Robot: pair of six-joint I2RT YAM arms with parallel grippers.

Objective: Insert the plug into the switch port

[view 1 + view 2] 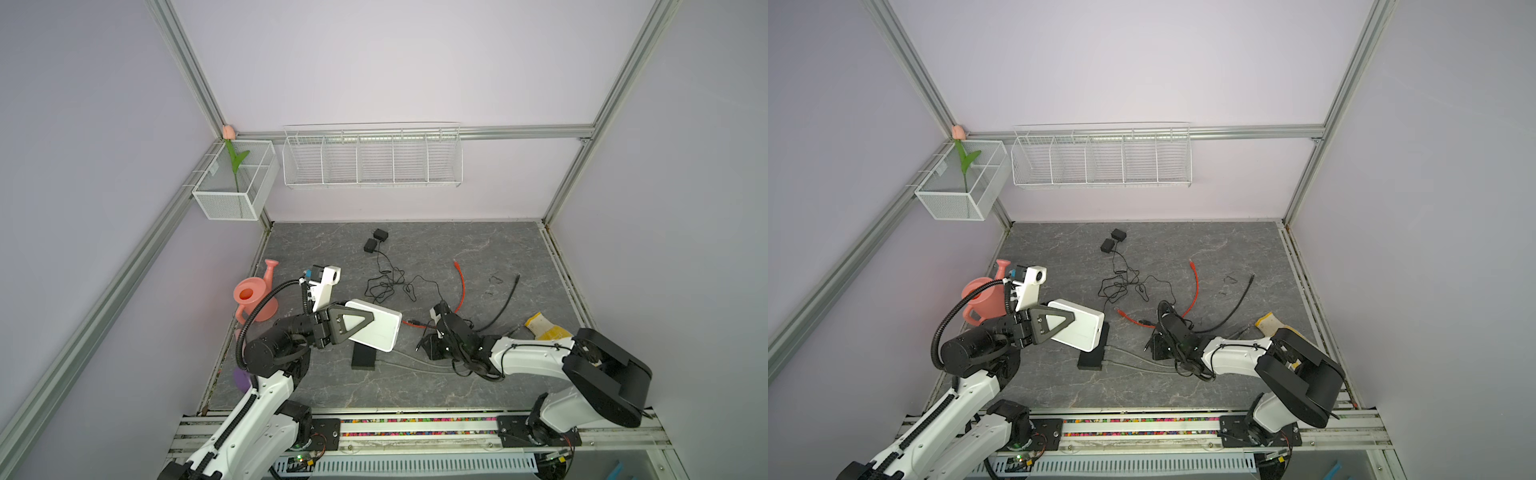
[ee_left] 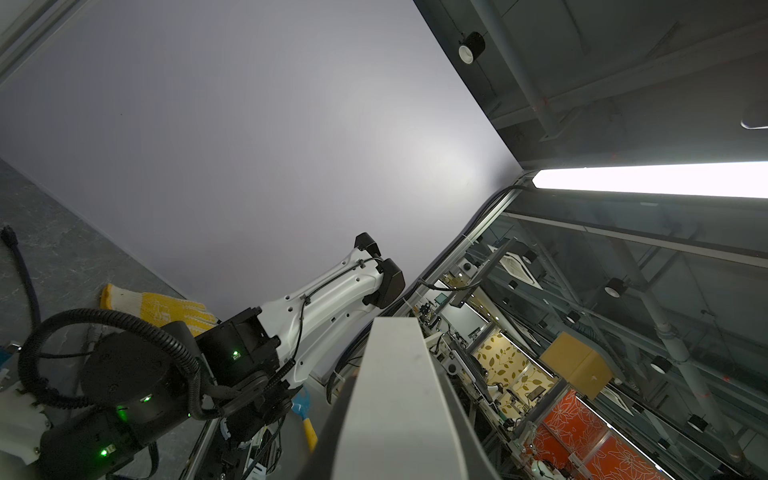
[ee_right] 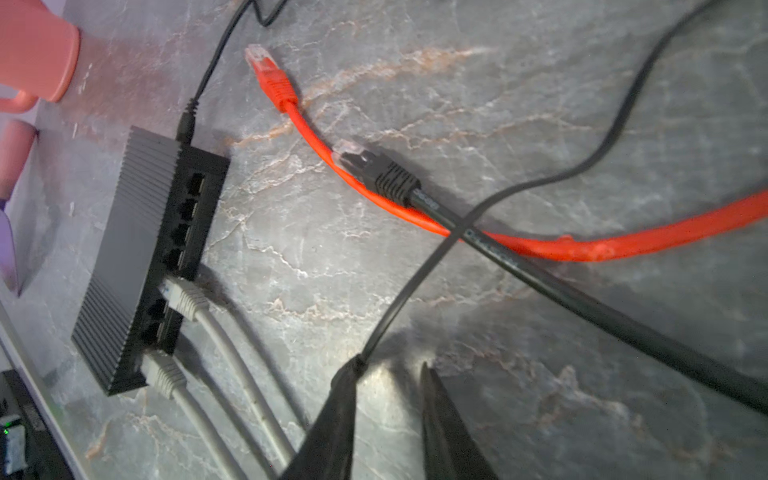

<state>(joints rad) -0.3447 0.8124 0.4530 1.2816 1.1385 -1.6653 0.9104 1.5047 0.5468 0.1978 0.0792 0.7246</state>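
In both top views the left gripper [image 1: 368,328] clamps a white box [image 1: 384,328] above the switch [image 1: 363,358], left of centre; the right gripper [image 1: 422,347] sits low at centre. In the left wrist view the white box [image 2: 399,395] fills the lower middle. In the right wrist view the right gripper [image 3: 391,368], at the bottom edge, has its jaws narrowly apart, holding nothing. The black plug [image 3: 376,172] lies at centre across an orange cable [image 3: 540,245], apart from the switch [image 3: 133,257] at left.

Even overhead light; strip lamp [image 2: 648,178] blown white. Soft shadows. Right wrist view slightly blurred; top views bowed at edges.
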